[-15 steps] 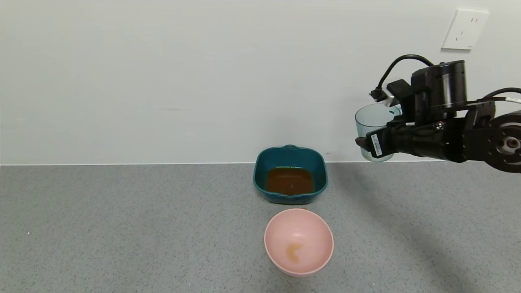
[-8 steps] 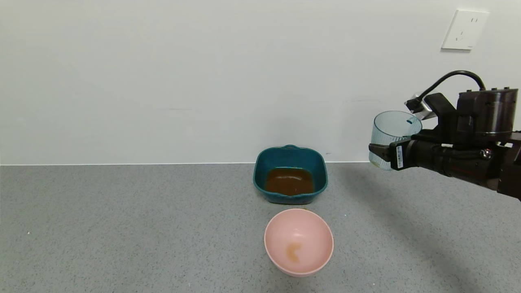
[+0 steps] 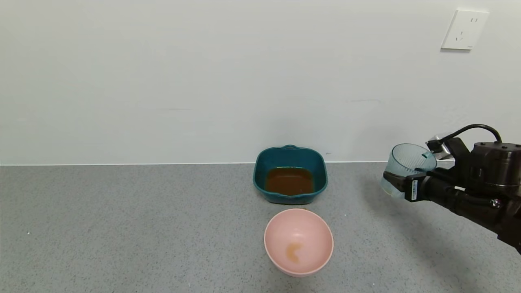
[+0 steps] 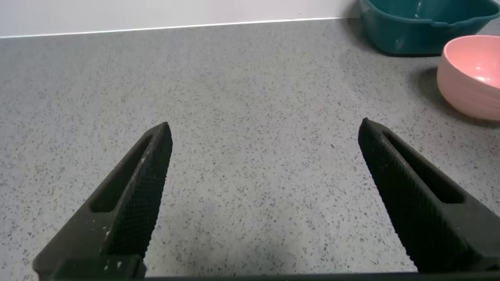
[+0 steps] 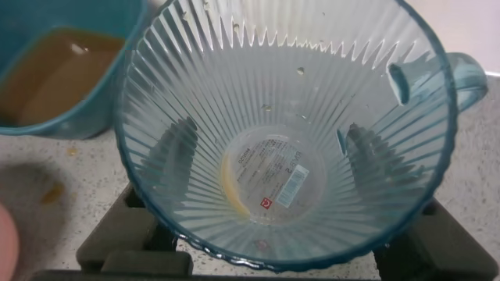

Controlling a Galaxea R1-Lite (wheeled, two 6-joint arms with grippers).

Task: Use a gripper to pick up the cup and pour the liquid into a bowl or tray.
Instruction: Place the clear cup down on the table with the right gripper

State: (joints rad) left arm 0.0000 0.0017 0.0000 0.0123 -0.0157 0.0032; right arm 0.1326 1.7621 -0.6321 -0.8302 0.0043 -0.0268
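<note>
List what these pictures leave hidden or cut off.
- Right gripper, head view: the cup covers its far finger; the arm runs off the frame edge.
- Cup, right wrist view: the rim's far part is cut by the frame edge; the table under it is hidden.
- Basin: the liquid hides its floor.
- Left gripper: absent from head view; left wrist view shows only two open fingers.
- Pink bowl, left wrist view: cut by the edge.
</note>
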